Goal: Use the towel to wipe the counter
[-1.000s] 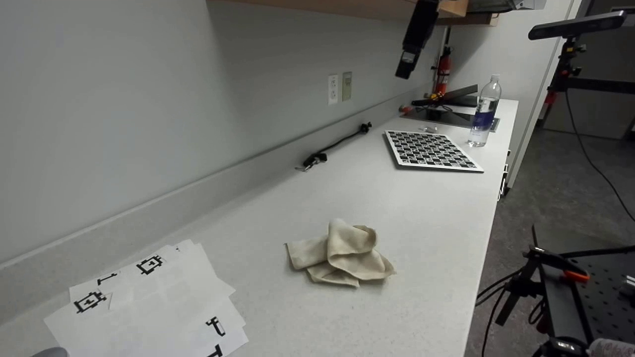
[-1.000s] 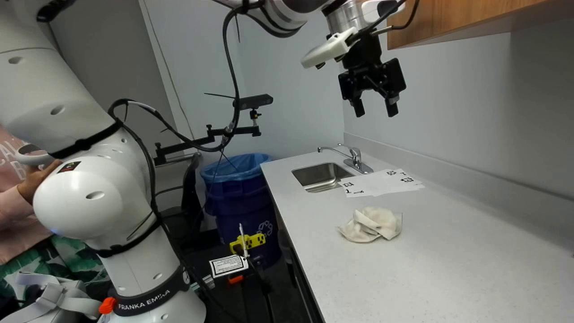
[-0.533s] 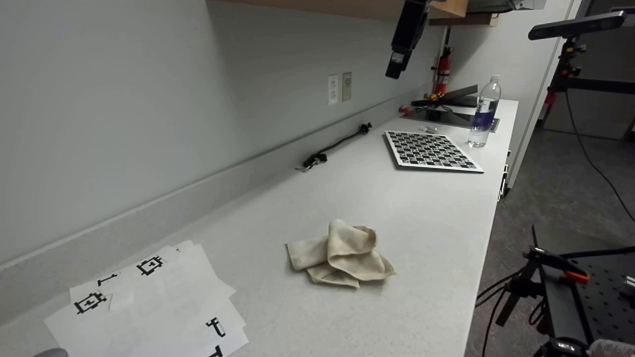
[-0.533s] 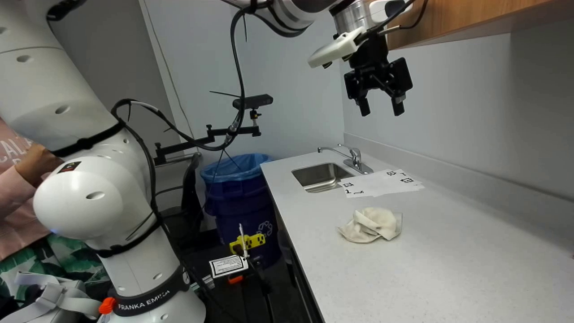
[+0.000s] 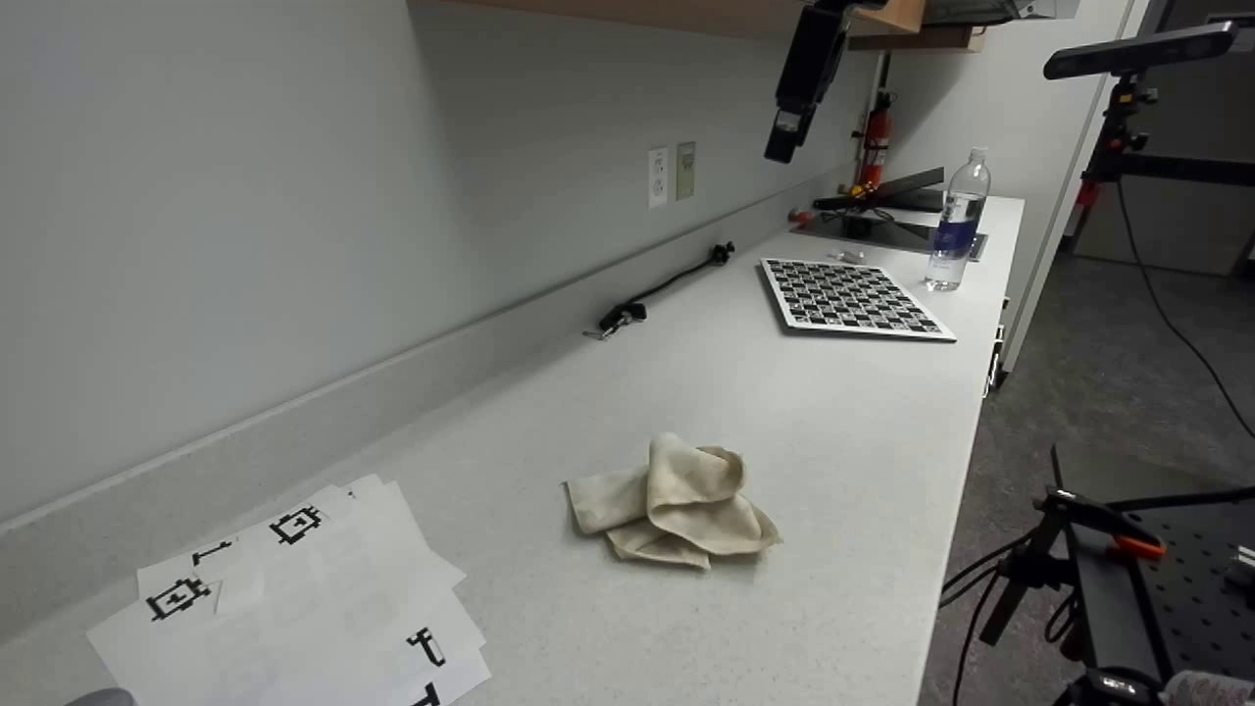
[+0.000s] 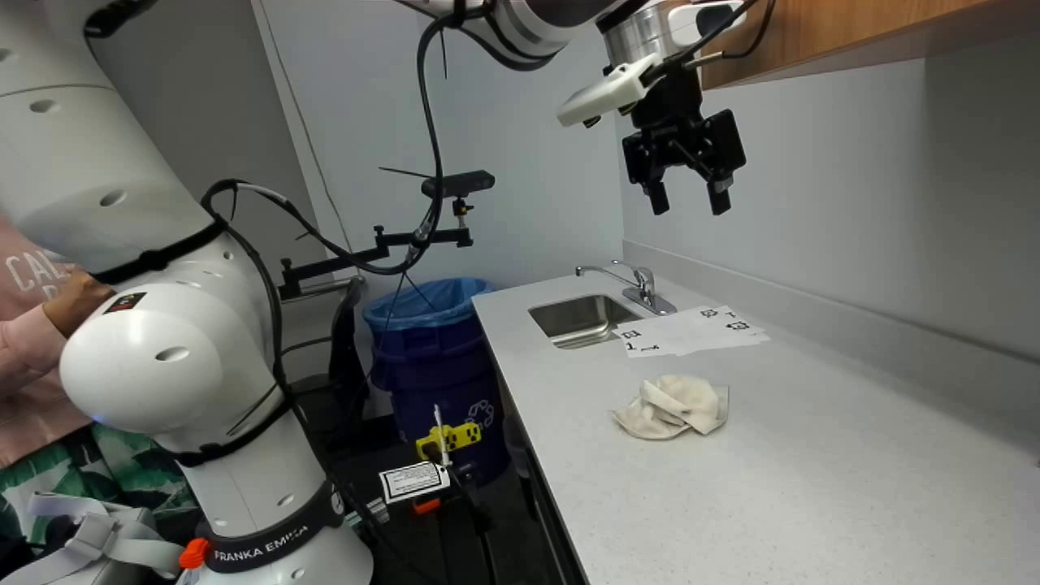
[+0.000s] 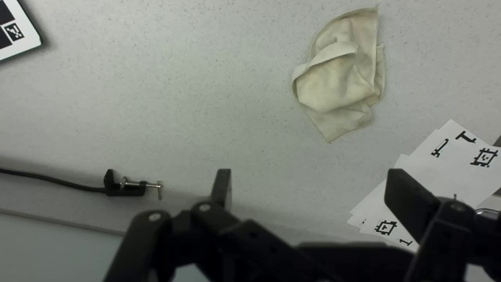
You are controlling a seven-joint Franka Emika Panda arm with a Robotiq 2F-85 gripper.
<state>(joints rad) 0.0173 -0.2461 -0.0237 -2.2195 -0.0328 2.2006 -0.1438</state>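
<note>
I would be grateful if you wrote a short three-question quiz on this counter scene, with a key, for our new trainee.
1. Multiple choice: how does the towel rest on the counter?
A) spread flat
B) bunched in folds
C) draped over the front edge

2. True or false: the gripper is closed around the towel.

3. Fill in the blank: near the checkered board stands a tall, clear, labelled ____.

Key:
1. B
2. False: it is open and hangs above the counter, not touching the towel.
3. bottle
</note>
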